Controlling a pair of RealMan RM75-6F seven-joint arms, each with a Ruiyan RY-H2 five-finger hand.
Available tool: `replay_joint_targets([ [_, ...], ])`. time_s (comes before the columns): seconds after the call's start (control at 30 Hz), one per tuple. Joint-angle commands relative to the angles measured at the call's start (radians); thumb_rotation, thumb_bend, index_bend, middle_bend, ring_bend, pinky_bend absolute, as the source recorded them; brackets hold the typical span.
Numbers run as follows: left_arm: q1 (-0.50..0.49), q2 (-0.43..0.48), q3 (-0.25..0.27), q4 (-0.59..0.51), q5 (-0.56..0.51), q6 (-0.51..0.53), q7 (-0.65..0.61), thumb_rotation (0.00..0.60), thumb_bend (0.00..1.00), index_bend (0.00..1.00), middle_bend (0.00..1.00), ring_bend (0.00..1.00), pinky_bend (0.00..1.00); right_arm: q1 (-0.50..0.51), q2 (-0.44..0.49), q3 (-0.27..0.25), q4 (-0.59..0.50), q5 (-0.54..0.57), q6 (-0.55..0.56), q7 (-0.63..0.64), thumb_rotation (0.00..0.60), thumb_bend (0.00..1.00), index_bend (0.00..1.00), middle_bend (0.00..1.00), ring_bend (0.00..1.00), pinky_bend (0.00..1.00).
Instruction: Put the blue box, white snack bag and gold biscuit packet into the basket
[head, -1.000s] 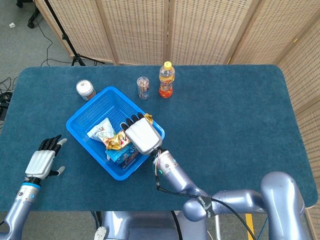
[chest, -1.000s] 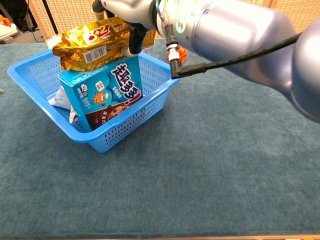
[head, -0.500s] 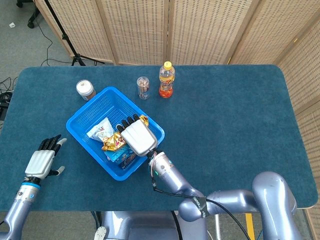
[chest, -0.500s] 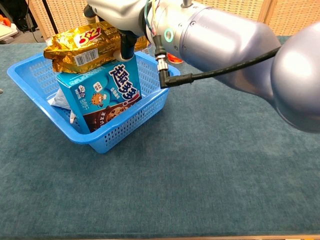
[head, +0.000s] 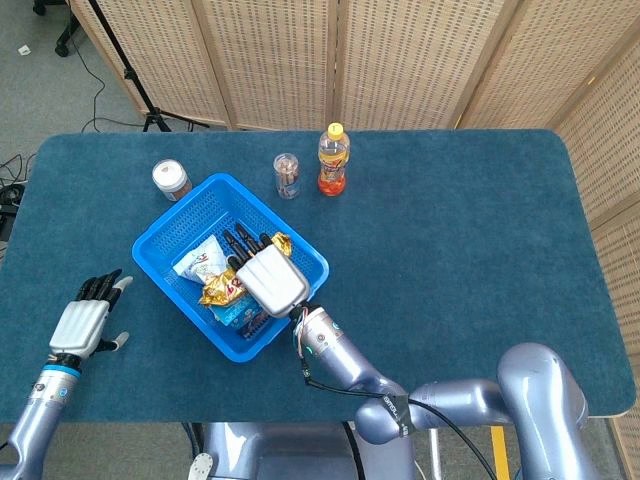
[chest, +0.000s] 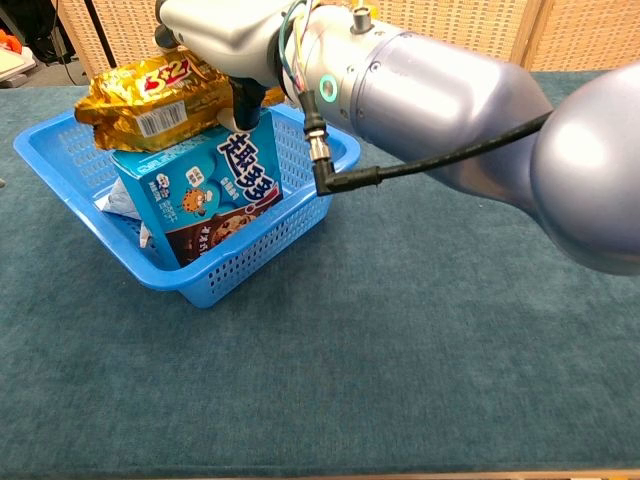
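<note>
The blue basket (head: 190, 218) (chest: 262, 232) stands on the table's left half. Inside it the blue box (chest: 200, 190) (head: 236, 312) stands upright at the near end, and the white snack bag (head: 203, 260) (chest: 118, 198) lies beside it. My right hand (head: 265, 275) (chest: 215, 35) holds the gold biscuit packet (chest: 150, 95) (head: 220, 289) over the basket, just above the blue box. My left hand (head: 88, 318) rests open on the table to the basket's left, holding nothing.
Behind the basket stand a white-lidded jar (head: 171, 179), a clear tube of snacks (head: 287, 174) and an orange drink bottle (head: 333, 160). Wicker screens line the far edge. The blue cloth table (head: 470, 260) stretches to the right.
My right hand has carried the gold packet leftward, further over the basket's middle. The left hand has stayed still.
</note>
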Motion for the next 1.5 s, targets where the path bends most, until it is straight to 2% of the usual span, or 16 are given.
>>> replay_joint_targets([
  [0.03, -0.001, 0.0, 0.0, 0.0, 0.0, -0.001, 0.001, 0.6, 0.25, 0.0, 0.0, 0.0, 0.0, 0.0, -0.003, -0.01, 0.012, -0.027, 0.004, 0.008, 0.6, 0.26, 0.2, 0.0, 0.0, 0.36],
  [0.2, 0.0, -0.001, 0.0, 0.001, -0.002, -0.001, 0.002, 0.6, 0.25, 0.0, 0.0, 0.0, 0.0, -0.006, -0.007, -0.017, 0.029, -0.06, 0.013, 0.024, 0.6, 0.26, 0.09, 0.0, 0.0, 0.26],
  [0.43, 0.0, -0.002, 0.0, 0.0, -0.004, -0.001, 0.005, 0.6, 0.25, 0.0, 0.0, 0.0, 0.0, -0.012, -0.01, -0.016, 0.041, -0.083, 0.018, 0.033, 0.6, 0.22, 0.01, 0.0, 0.0, 0.14],
  [0.9, 0.0, -0.001, -0.001, -0.001, -0.006, -0.002, 0.005, 0.6, 0.25, 0.0, 0.0, 0.0, 0.0, -0.024, 0.004, -0.01, 0.032, -0.086, 0.036, -0.002, 0.6, 0.21, 0.0, 0.0, 0.0, 0.12],
  [1.2, 0.005, 0.001, -0.007, -0.005, -0.007, 0.017, 0.012, 0.6, 0.24, 0.0, 0.0, 0.0, 0.0, -0.09, 0.108, -0.032, -0.036, -0.083, 0.08, -0.023, 0.6, 0.21, 0.0, 0.0, 0.0, 0.12],
  [1.5, 0.019, 0.023, -0.013, -0.036, -0.001, 0.058, 0.026, 0.6, 0.24, 0.0, 0.0, 0.0, 0.0, -0.181, 0.259, -0.042, -0.139, -0.104, 0.151, 0.003, 0.6, 0.21, 0.0, 0.0, 0.0, 0.12],
])
